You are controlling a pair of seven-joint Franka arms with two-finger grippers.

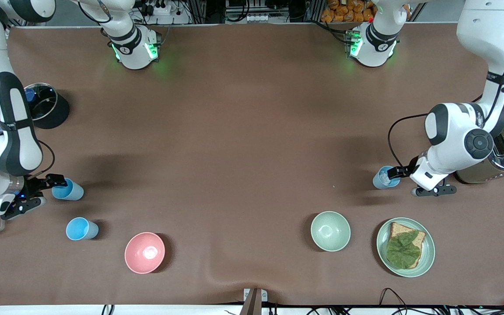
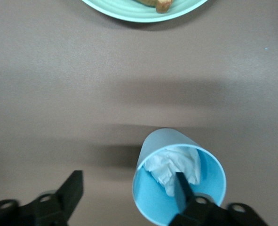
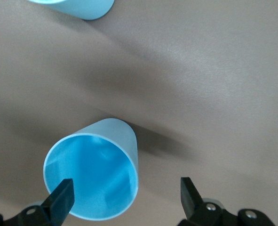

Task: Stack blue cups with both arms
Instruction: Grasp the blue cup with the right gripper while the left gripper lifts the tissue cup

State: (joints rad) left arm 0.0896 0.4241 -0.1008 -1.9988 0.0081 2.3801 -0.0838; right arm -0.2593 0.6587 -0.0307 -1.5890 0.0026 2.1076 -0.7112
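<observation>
Both arms at a cup each, neither grip closed yet

Front view: three small tapered light-blue plastic cups stand on the brown table – a paler one [image 1: 385,177] at the left arm's end with the left gripper [image 1: 403,171] at its rim, a bright sky-blue one [image 1: 68,190] at the right arm's end with the right gripper [image 1: 53,181] beside it, and a third blue cup [image 1: 81,229] nearer the camera; also one pink bowl [image 1: 144,252], one pale green bowl [image 1: 330,230], one green plate [image 1: 427,245] of bread. Left wrist view: fingers apart, one inside the paler cup [image 2: 178,186] (it holds crumpled white paper), so close squarely on the wall. Right wrist view: fingers apart, one at the sky-blue cup's [image 3: 94,172] rim; I judge it should centre first
</observation>
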